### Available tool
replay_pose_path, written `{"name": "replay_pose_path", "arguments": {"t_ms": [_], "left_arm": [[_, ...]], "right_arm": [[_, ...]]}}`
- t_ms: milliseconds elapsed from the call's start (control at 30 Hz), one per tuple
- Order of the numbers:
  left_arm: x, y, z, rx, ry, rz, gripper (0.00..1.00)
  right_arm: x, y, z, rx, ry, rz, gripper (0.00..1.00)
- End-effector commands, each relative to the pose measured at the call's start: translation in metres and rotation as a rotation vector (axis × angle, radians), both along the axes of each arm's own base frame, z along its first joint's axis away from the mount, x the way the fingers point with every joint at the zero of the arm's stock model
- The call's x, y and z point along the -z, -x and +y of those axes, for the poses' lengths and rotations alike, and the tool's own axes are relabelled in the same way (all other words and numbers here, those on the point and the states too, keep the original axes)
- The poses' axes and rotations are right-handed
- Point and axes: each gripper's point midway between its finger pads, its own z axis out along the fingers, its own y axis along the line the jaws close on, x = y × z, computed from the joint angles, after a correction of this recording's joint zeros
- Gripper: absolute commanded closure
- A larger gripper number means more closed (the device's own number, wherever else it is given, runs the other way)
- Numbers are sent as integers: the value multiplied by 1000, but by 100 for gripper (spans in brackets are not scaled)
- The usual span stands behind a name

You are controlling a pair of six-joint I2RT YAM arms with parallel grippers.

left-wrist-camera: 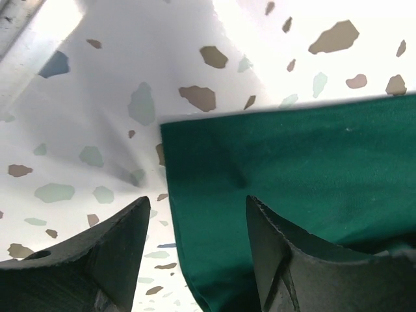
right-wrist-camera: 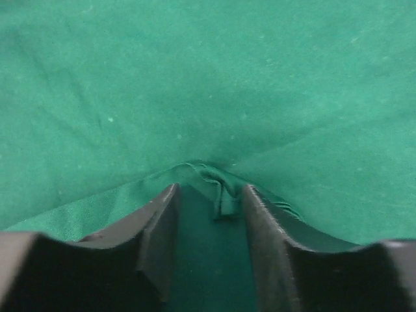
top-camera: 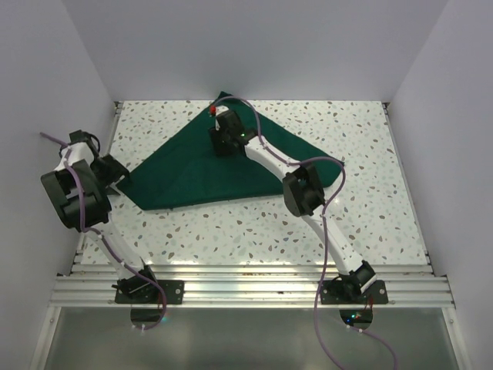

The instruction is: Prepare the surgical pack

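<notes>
Top view: a dark green cloth lies flat on the speckled worktop, folded into a rough triangle. One tip points at the far edge, one at the left edge and one toward the right edge.

The right gripper stands on the cloth near its far tip. In the right wrist view the right gripper is narrow, its fingers pressed down on the cloth with a small puckered fold lying loose between their tips.

The left gripper sits at the cloth's left tip, close to the left edge. In the left wrist view the left gripper is wide. One finger lies over bare worktop, the other over the cloth, and the cloth's edge runs between them. Whether they touch the cloth cannot be told.
</notes>
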Motion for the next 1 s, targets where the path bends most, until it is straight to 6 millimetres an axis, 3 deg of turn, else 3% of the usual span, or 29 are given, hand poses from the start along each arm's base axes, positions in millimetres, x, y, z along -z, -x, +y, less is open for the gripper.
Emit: {"name": "replay_pose_path", "arguments": {"t_ms": [0, 67, 267, 400, 600, 733, 967], "left_arm": [[-22, -19, 31, -71, -43, -110, 36], [-26, -17, 41, -92, -67, -111, 36], [-20, -14, 60, -139, -77, -95, 41], [-10, -17, 64, -153, -64, -86, 44], [5, -24, 60, -171, -21, -87, 49], [19, -25, 49, -175, 41, -87, 56], [32, -16, 42, -167, 52, -68, 58]], "right_arm": [[-35, 1, 11, 4, -89, -24, 47], [-44, 4, 11, 7, -107, -19, 37], [-85, 9, 13, 16, -174, -30, 26], [-115, 9, 14, 3, -217, -58, 22], [-142, 6, 5, 13, -238, -89, 21], [-144, 2, 0, 20, -238, -96, 21], [-135, 4, 0, 22, -233, -74, 21]]}}
